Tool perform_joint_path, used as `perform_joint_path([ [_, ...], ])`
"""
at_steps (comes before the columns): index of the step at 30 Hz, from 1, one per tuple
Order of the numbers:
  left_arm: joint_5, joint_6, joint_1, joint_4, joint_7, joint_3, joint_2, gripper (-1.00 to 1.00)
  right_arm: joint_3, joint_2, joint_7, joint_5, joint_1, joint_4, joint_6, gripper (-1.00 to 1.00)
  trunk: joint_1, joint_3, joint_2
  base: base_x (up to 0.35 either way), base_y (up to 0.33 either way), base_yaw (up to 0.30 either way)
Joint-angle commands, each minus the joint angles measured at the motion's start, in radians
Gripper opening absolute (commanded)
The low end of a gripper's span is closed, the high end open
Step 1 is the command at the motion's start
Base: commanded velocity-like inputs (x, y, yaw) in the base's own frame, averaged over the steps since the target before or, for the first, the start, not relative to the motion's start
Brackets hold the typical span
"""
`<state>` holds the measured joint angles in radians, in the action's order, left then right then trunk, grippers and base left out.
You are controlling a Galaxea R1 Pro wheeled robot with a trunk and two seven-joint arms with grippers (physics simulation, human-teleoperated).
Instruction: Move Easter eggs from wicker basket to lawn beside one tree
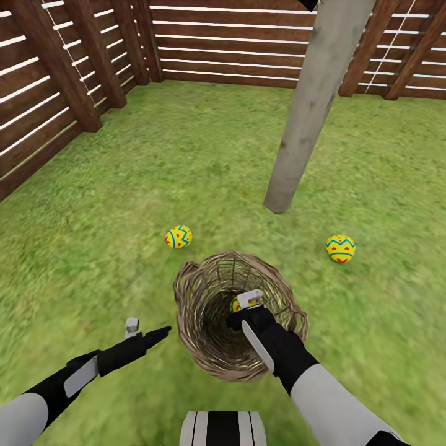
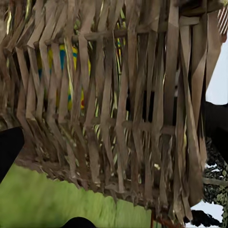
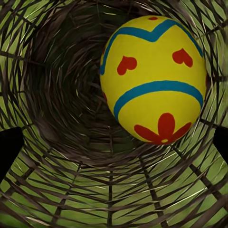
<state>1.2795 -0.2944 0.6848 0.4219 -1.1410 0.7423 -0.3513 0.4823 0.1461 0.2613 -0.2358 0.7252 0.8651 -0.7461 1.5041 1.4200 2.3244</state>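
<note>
No brand, label or writing can be read anywhere; the only markings are the painted patterns on the eggs. The wicker basket (image 1: 238, 316) stands on the lawn (image 1: 124, 186) just in front of the pale tree trunk (image 1: 313, 105). The right gripper (image 1: 243, 305) reaches down into the basket's mouth, and one egg inside the basket (image 3: 154, 78) lies just ahead of it (yellow, with blue bands, red hearts and a red flower in the right wrist view). Its fingers show only as dark edges at the sides of that view, well apart and not touching the egg. Two more eggs lie on the grass near the trunk: a left egg (image 1: 178, 236) just beyond the basket's rim, and a right egg (image 1: 340, 248) off to the other side of the trunk's base. The left gripper (image 1: 150, 334) hangs just beside the basket's outer wall (image 2: 118, 118), whether its fingers are apart or together I cannot tell. A brown slat fence (image 1: 56, 93) bounds the grass.
</note>
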Motion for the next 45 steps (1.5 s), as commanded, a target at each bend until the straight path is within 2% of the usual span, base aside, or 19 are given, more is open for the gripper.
perform_joint_path([
  [1,0.011,-0.011,0.001,0.0,-0.003,0.006,-0.003,1.0,0.003,0.0,0.009,-0.01,0.001,0.001,-0.003,1.0,0.0,0.001,0.0,0.0,-0.005,0.006],
  [4,0.011,-0.011,0.001,-0.013,-0.006,0.002,-0.008,1.0,0.002,-0.002,0.009,-0.01,0.001,0.0,-0.002,1.0,0.0,0.001,0.0,0.0,-0.002,0.003],
  [11,0.012,-0.011,0.001,-0.043,-0.028,-0.005,-0.053,1.0,-0.001,-0.002,0.008,-0.014,0.001,-0.005,-0.002,1.0,0.0,0.001,0.0,0.0,0.0,0.0],
  [14,0.011,-0.011,0.001,-0.044,-0.044,-0.022,-0.063,1.0,-0.005,-0.002,0.007,-0.017,0.001,-0.01,-0.002,1.0,0.0,0.001,0.0,0.0,0.0,0.0],
  [20,0.011,-0.011,0.001,-0.044,-0.049,-0.037,-0.066,1.0,-0.009,-0.001,0.007,-0.018,0.001,-0.014,-0.002,1.0,0.0,0.001,0.0,0.07,-0.081,0.0],
  [45,0.009,-0.011,0.001,-0.044,-0.049,-0.038,-0.067,1.0,-0.008,-0.002,0.007,-0.005,0.016,-0.015,-0.002,1.0,0.0,0.004,0.0,0.006,-0.007,0.0],
])
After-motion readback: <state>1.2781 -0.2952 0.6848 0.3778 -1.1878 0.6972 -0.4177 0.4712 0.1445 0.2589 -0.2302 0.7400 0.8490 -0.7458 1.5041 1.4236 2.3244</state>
